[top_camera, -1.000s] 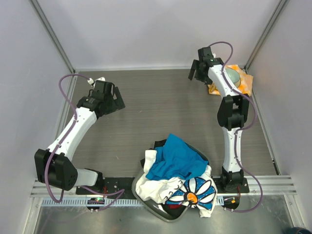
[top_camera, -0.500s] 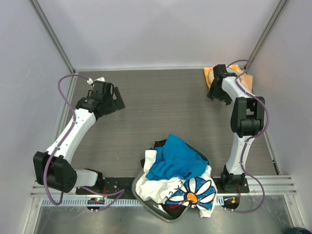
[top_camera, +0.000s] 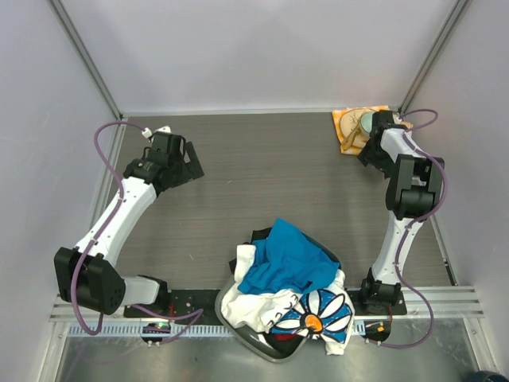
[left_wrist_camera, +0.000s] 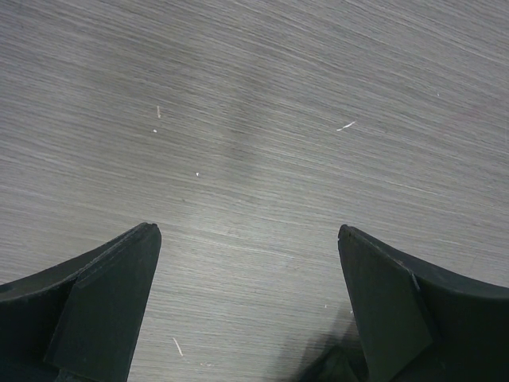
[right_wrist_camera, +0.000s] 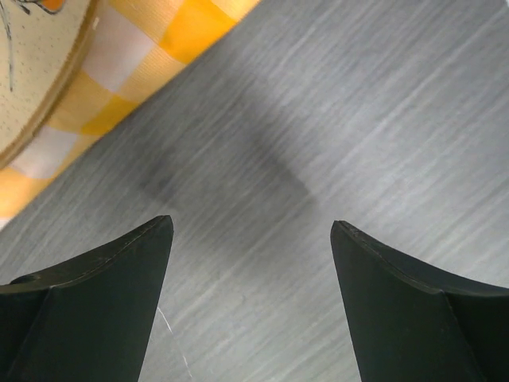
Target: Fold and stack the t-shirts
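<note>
The t-shirts lie heaped in a dark basket (top_camera: 228, 315) at the table's near edge, between the arm bases. A bright blue t-shirt (top_camera: 285, 261) is on top, and a white one with a white-petalled daisy print (top_camera: 321, 313) spills over the front. A sliver of red cloth (top_camera: 284, 341) shows under them. My left gripper (top_camera: 193, 165) (left_wrist_camera: 246, 231) hangs open over bare table at the back left, holding nothing. At the back right, my right gripper (top_camera: 367, 152) (right_wrist_camera: 250, 223) is open and empty, just off the near edge of the napkin, far from the pile.
An orange-and-white checked napkin (top_camera: 348, 127) (right_wrist_camera: 135, 68) lies in the back right corner with a pale round object (top_camera: 371, 122) (right_wrist_camera: 28, 72) on it. Grey walls and metal posts close in the wooden table (top_camera: 270, 175) on three sides.
The right arm has folded back towards the right wall, and its gripper has swung from left of the napkin to the napkin's near edge. The left arm and the pile have not moved.
</note>
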`<state>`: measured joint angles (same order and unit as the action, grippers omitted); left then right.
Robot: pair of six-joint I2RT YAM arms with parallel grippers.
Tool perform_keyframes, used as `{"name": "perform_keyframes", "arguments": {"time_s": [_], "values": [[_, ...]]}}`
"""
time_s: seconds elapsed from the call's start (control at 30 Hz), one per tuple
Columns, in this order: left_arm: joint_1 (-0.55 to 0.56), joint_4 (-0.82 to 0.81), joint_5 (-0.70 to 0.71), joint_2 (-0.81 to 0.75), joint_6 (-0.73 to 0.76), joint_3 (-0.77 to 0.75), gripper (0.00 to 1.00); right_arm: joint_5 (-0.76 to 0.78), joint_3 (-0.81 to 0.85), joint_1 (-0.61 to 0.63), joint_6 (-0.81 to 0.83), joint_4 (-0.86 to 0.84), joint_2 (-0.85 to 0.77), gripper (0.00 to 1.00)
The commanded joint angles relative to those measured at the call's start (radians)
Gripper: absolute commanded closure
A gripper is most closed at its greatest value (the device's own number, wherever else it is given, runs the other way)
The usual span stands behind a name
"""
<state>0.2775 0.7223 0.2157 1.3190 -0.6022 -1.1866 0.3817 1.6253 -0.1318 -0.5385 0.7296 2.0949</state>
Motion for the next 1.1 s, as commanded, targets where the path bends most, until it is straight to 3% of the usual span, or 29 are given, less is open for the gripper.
{"name": "perform_keyframes", "arguments": {"time_s": [0.0,0.63,0.9,1.07], "values": [[0.003,-0.012,0.01,-0.017,0.002,-0.001,0.0,0.0,0.08,0.001,-0.041,-0.021,0.069,0.14],[0.003,-0.004,0.048,0.025,0.015,-0.008,0.0,0.014,0.424,-0.04,-0.101,0.083,0.372,0.14],[0.003,0.002,0.056,0.043,0.015,-0.015,0.0,0.009,0.501,-0.055,-0.103,0.108,0.428,0.14],[0.003,0.003,0.053,0.04,0.015,-0.016,0.0,-0.01,0.486,-0.055,-0.097,0.113,0.384,0.13]]}}
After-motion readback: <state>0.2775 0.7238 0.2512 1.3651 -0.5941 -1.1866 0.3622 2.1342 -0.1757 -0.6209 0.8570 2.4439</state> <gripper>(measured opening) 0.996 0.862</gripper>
